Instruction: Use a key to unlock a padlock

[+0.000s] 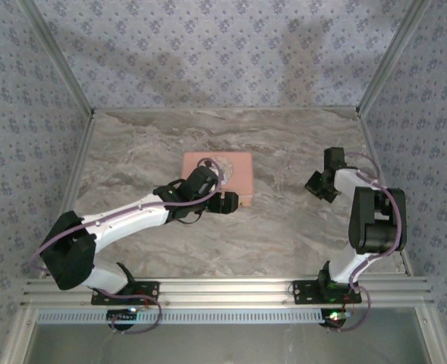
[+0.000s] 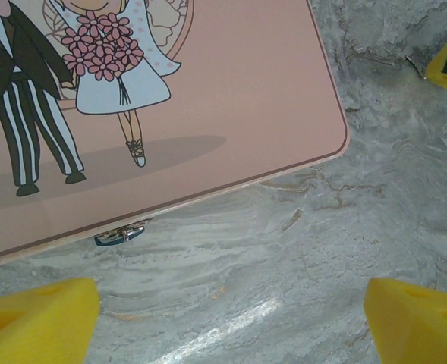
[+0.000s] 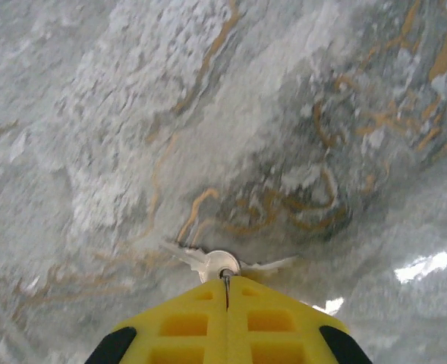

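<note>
Left wrist view puts the padlock (image 2: 121,236) at the pink tin's (image 2: 231,91) front edge, low against the desk (image 2: 299,250), with the left fingers (image 2: 37,322) spread wide before it, holding nothing. Well apart from the tin, the right fingers (image 3: 200,322) pinch the key (image 3: 223,264) by a sliver at their very tips (two blades seem to splay out), so it could twist or drop in transit; and unsteadied, so small a lock may just swing away from the key.

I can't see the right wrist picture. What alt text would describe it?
The right tool, two yellow fingers pressed together, pinches a small bunch of silver keys over a grey marbled table with orange veins. The key blades splay out to either side.
</note>
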